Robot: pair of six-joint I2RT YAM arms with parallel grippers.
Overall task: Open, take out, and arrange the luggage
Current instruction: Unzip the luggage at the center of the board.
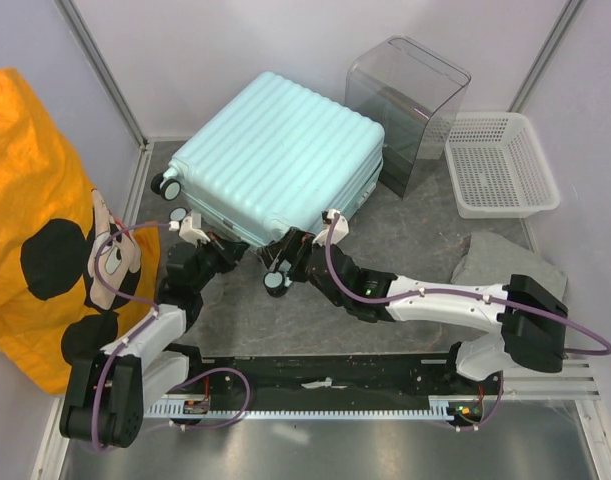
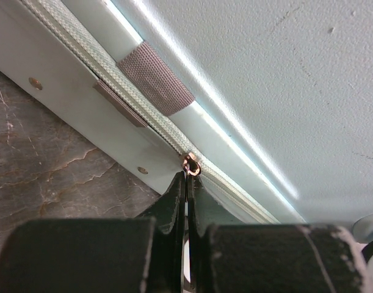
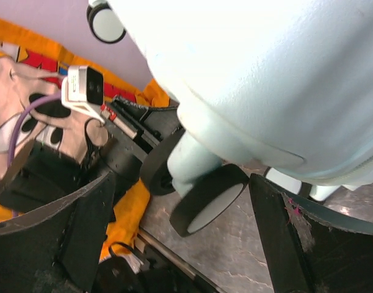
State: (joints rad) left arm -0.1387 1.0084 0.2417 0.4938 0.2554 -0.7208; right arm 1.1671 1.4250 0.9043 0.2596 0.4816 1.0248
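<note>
Luggage (image 1: 275, 150) lies shut on the tabletop (image 1: 247, 318), left claw (image 2: 185, 178) pinching its zip pull (image 2: 191, 165), right claw (image 3: 192, 226) wide open round a wheel (image 3: 207, 204). Unbraced, a tug could drag it or slip the pull.

Luggage (image 1: 275, 155): mint, ribbed shell. Wheel (image 3: 207, 207) black with white hub. Zipper pull (image 2: 190, 165) copper, strap tab (image 2: 155, 78) taupe. Surface (image 1: 405, 230) dark grey, marbled, pale veins. Basket (image 1: 500, 165) white mesh. Box (image 1: 405, 95) clear, smoky tint. Big cloth (image 1: 35, 200) orange, black spots. Folded cloth (image 1: 505, 262) grey. Arm cable (image 1: 465, 292) purple.

Luggage (image 1: 275, 150) lies left of box (image 1: 410, 100) and basket (image 1: 507, 205).
</note>
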